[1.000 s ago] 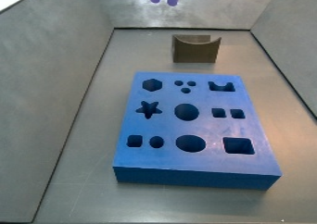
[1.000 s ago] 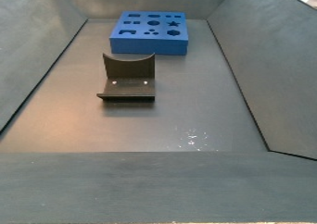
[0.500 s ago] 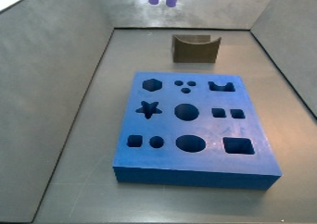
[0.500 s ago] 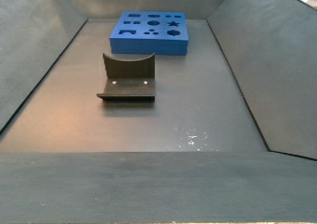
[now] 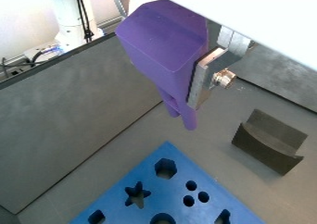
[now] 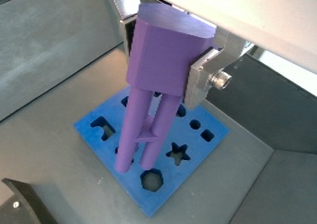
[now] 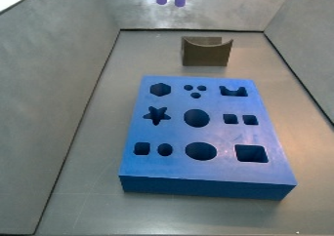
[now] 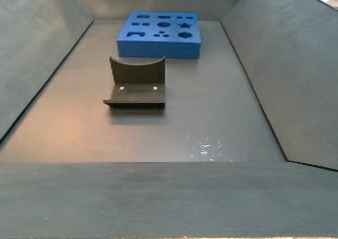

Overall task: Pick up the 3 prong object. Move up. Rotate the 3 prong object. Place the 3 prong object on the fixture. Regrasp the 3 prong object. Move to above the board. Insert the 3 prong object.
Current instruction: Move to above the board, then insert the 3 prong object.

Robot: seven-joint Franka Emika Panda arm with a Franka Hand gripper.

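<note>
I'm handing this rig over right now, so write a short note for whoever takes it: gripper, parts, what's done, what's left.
Gripper: shut on the 3 prong object, held high, prongs pointing down, in both wrist views.
Board: flat on the floor, holes empty.
Fixture: on the floor apart from the board, nothing on it.
Done: piece lifted.
Left, probably: lower it and insert it into the board; whether the fixture regrasp happened cannot be told.

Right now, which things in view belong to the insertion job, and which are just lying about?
Part of the job:
- 3 prong object, held in the claw, high above the board
- board
- fixture, nothing on it

Lying about:
- nothing else visible
</note>
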